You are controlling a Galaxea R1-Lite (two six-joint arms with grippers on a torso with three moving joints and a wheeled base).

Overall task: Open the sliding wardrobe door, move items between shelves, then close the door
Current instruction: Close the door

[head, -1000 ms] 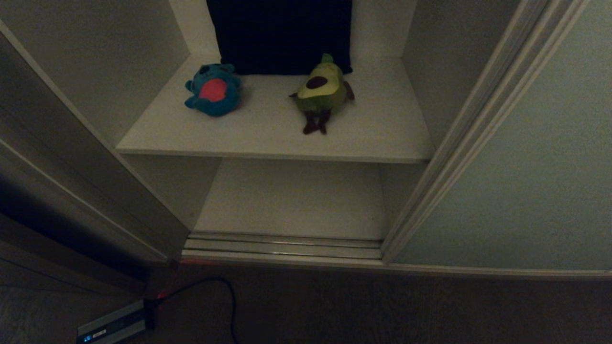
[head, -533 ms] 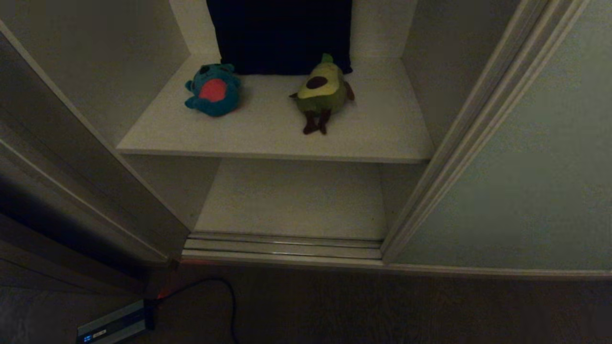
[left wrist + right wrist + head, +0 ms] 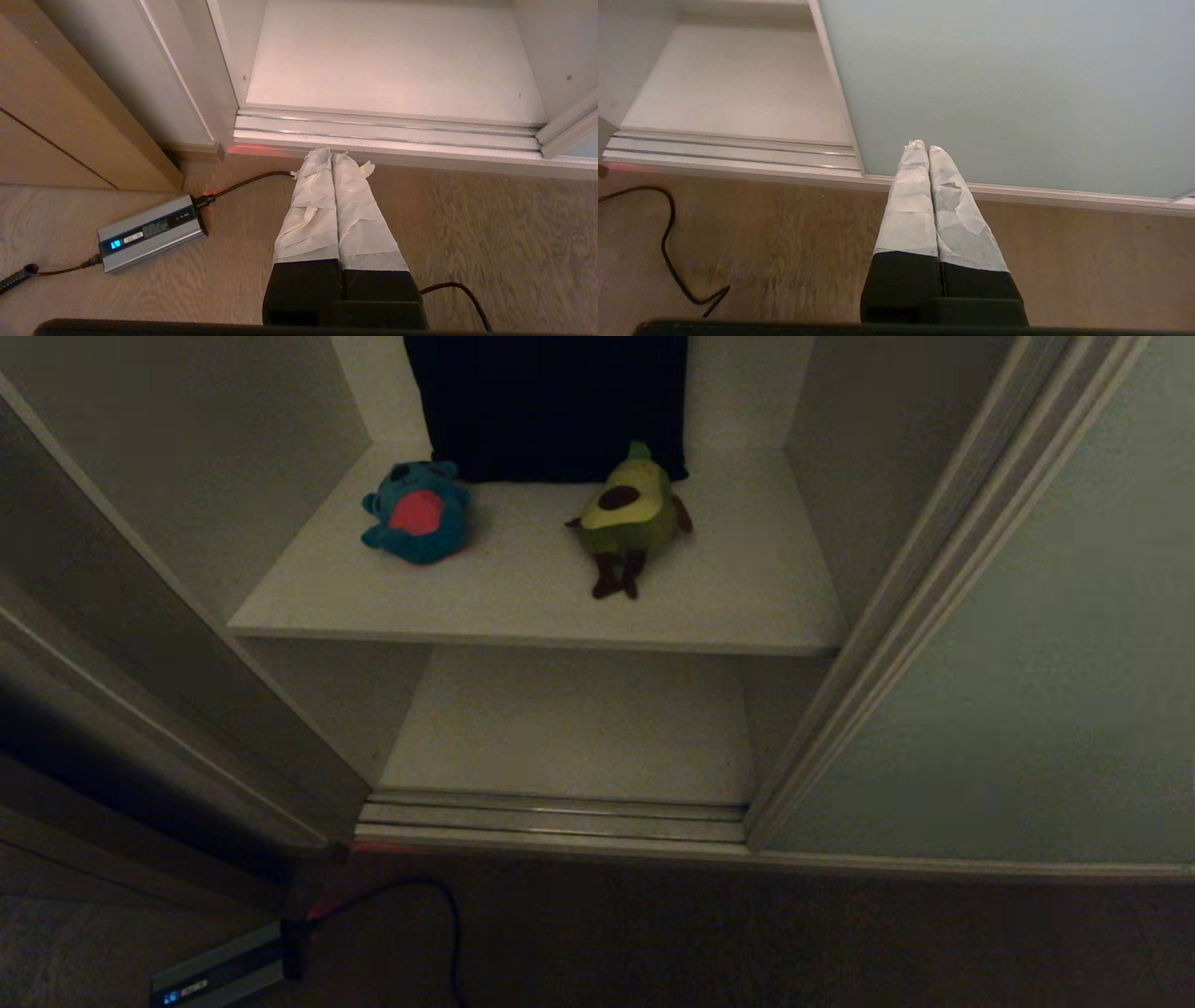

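The pale grey-green sliding wardrobe door [image 3: 1046, 644] [image 3: 1008, 79] stands slid to the right, and the compartment is open. On the upper shelf [image 3: 523, 607] lie a teal monster plush [image 3: 417, 511] on the left and a green avocado plush [image 3: 628, 515] on the right. The lower shelf [image 3: 569, 719] [image 3: 387, 56] is bare. Neither arm shows in the head view. My left gripper [image 3: 331, 156] is shut and empty above the floor, close to the floor track. My right gripper [image 3: 923, 147] is shut and empty, pointing at the foot of the door.
A ribbed metal floor track [image 3: 551, 817] [image 3: 387, 133] runs along the opening. A grey box [image 3: 219, 971] [image 3: 152, 233] with a black cable [image 3: 439, 905] lies on the wooden floor at the left. A dark cloth [image 3: 551, 401] hangs at the back. A brown side board [image 3: 60, 107] stands left.
The plush toys, door and head view stay as they were. No arm has entered the head view.
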